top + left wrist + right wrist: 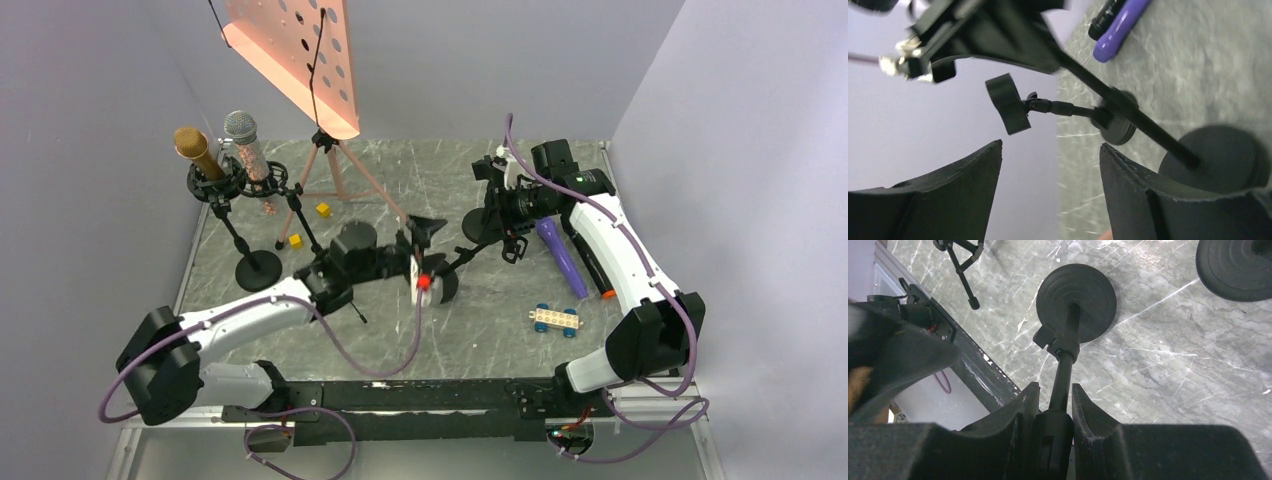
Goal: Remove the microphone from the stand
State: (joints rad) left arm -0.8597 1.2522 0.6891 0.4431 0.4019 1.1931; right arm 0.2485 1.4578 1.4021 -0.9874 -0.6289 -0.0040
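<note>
A black stand [470, 255] leans over the table's middle, its pole rising from a round base [1076, 295]. My right gripper [1055, 387] is shut on the upper pole and shows at centre right in the top view [500, 225]. My left gripper [1050, 145] is open, with nothing between its fingers. In the top view it [420, 262] hovers just over that base. The small white and red thing there is part of the gripper and its cable. An empty clip [1008, 102] on a second small stand faces the left gripper.
A purple microphone [562, 258] and a black one [597, 275] lie by the right arm, near a toy car [556, 318]. At far left, gold [195, 150] and silver [243, 135] microphones sit in stands. A tripod [335, 165] holds an orange board, with yellow cubes [323, 209] nearby.
</note>
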